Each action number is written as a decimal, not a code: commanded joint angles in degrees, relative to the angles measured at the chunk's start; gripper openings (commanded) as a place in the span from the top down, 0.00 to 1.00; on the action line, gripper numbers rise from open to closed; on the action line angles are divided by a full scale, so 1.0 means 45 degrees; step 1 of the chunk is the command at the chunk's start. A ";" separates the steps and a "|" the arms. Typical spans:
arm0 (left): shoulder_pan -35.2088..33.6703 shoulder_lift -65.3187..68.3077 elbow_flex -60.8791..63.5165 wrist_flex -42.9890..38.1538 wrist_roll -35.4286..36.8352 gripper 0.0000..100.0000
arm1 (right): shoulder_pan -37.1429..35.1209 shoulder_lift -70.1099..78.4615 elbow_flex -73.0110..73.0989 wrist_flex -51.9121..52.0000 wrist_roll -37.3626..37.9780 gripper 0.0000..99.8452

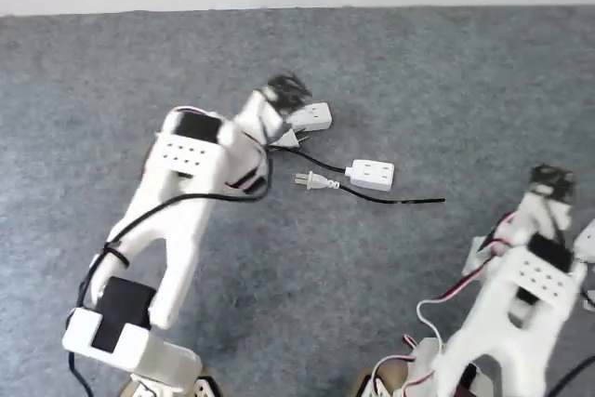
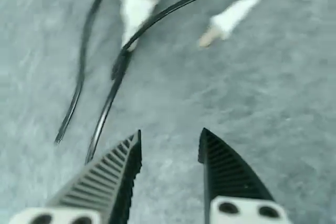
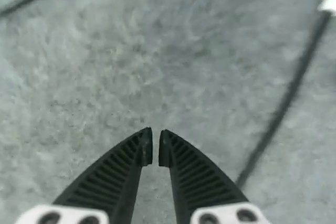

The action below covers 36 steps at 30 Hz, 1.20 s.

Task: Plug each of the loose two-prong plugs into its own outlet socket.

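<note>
Grey carpeted surface point(image 1: 437, 72) carries two loose plugs point(image 1: 316, 180) and two sockets point(image 1: 372, 172) near its middle. Your left pincer point(image 2: 170, 150) hovers released, short of the nearer plug point(image 2: 134, 11); your right pincer point(image 3: 153, 148) is clenched, empty. Next step: draw the left pincer back from that plug.

Fixed high camera looks down over the grey table point(image 1: 307, 285); wrist cameras face it closely, the left sharing the high view's loose plug point(image 2: 231, 17).

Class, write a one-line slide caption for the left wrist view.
Left claw open over grey carpet, facing a loose two-prong plug and black cords.
</note>
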 commanded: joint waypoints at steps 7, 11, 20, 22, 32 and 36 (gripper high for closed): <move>0.0821 -0.0020 0.0186 -0.0703 0.1621 0.83 | -0.2921 -0.0381 0.0254 -0.2940 -0.3673 0.91; 0.0645 -0.0059 0.1358 -0.1543 0.3419 0.83 | -0.4405 -0.0381 -0.0313 -0.3018 -0.6095 0.77; -0.0664 -0.1035 0.5226 -0.3614 0.3536 0.83 | -0.6847 0.1788 -0.2989 -0.3722 -0.9123 0.77; -0.1094 -0.1934 0.6496 -0.4435 0.2852 0.83 | -0.7199 0.2999 -0.4024 -0.3722 -0.9768 0.77; -0.1680 -0.8205 1.2571 -0.8010 0.2696 0.83 | -0.7570 0.7707 -0.8322 -0.2960 -0.4747 0.77; -0.1680 -1.0139 1.4037 -0.8615 0.2676 0.83 | -0.7473 0.8996 -1.0530 -0.0400 0.1739 0.77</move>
